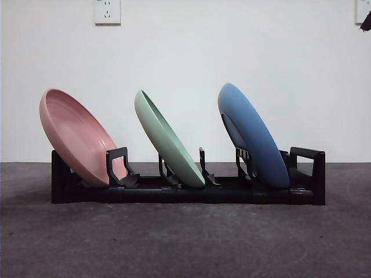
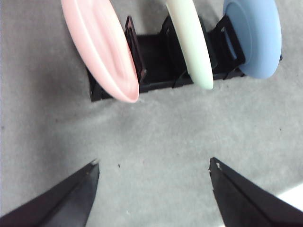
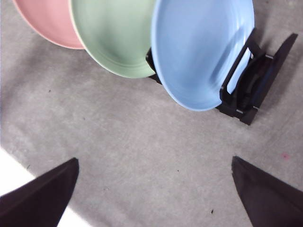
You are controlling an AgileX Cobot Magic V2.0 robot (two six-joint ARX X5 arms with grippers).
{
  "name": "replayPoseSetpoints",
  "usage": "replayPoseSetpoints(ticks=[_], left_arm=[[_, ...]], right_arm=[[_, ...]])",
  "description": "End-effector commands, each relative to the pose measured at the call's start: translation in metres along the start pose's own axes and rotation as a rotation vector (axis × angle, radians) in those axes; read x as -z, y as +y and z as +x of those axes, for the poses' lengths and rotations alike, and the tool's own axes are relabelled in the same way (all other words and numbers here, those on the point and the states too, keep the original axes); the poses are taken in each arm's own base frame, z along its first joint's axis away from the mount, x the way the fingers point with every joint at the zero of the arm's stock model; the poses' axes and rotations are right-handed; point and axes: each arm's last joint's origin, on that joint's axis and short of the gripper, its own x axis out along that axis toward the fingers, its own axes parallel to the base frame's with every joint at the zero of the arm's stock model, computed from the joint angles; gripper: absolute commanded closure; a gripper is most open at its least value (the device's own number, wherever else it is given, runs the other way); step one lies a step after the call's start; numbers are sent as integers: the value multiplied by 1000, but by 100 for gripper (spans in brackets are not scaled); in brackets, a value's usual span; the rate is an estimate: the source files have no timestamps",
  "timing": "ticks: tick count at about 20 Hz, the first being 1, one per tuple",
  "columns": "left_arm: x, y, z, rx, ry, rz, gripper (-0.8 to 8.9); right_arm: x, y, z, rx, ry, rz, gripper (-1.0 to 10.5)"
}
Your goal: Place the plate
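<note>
Three plates lean leftward in a black rack (image 1: 185,194): a pink plate (image 1: 78,136) at the left end, a green plate (image 1: 168,139) in the middle and a blue plate (image 1: 252,136) at the right end. The left wrist view shows the pink plate (image 2: 102,47), green plate (image 2: 189,42) and blue plate (image 2: 253,35) in the rack (image 2: 156,66), with my left gripper (image 2: 154,165) open, empty and well back from it. My right gripper (image 3: 154,163) is also open and empty, apart from the blue plate (image 3: 199,52), green plate (image 3: 116,35) and pink plate (image 3: 47,21).
The rack stands on a dark grey table (image 1: 185,243) before a white wall with a socket (image 1: 107,10). A black arm tip (image 1: 366,22) shows at the top right corner of the front view.
</note>
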Motion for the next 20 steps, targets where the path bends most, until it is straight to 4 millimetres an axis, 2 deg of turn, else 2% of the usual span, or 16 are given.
replayPoseSetpoints(ticks=[1, 4, 7, 15, 20], left_arm=[[-4, -3, -6, 7, -40, 32, 439], [-2, -4, -8, 7, -40, 19, 439], [-2, -4, -9, 7, -46, 23, 439], [-2, -4, -9, 7, -49, 24, 439], [-3, -4, -9, 8, -51, 25, 438]], right_arm=[[-7, 4, -6, -1, -60, -5, 465], [-16, 7, 2, -36, -83, 120, 600], [-30, 10, 21, -57, -2, 140, 600], [-89, 11, 85, -84, 111, 102, 623], [-111, 4, 121, -85, 118, 93, 672]])
